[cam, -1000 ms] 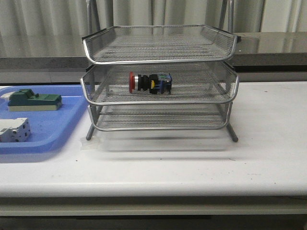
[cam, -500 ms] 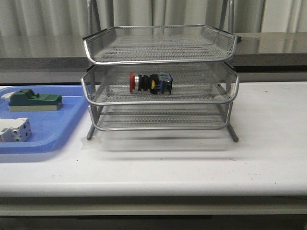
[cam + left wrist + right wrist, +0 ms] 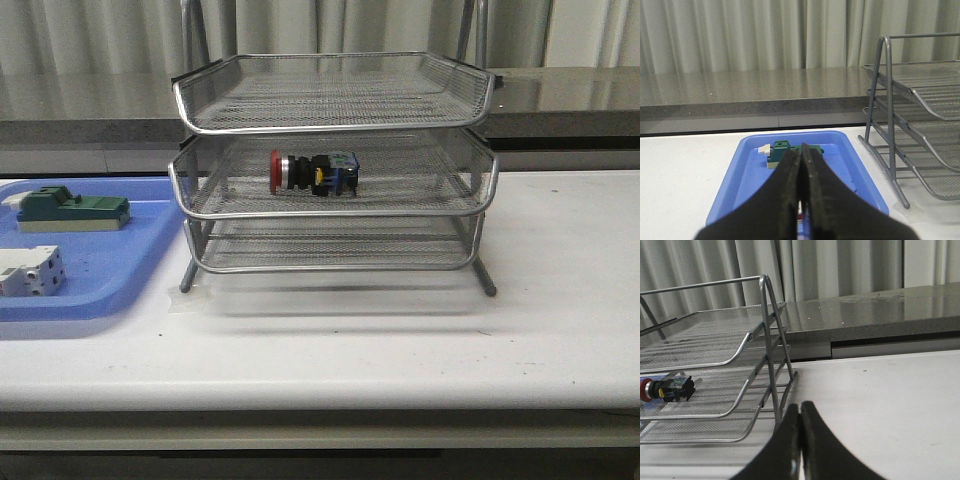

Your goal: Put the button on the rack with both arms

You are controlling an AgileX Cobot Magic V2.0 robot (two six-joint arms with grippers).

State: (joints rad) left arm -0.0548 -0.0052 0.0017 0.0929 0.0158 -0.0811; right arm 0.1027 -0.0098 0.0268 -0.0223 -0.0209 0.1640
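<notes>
A: Where is the small red-headed push-button [image 3: 312,173] with its black body lying?

B: It is lying on its side in the middle tier of the silver wire-mesh three-tier rack [image 3: 333,168], toward that tier's left half, long axis running along the front rim, red head pointing left.

A: What is looking risky?

B: Being round, it could roll if the rack gets knocked. Both the left gripper [image 3: 801,200] and right gripper [image 3: 800,445] are sitting well clear, jaws pressed together, holding nothing.

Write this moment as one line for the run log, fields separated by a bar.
button: lying in middle tray of rack | left pincer: shut, empty, facing blue tray | right pincer: shut, empty, beside rack
</notes>
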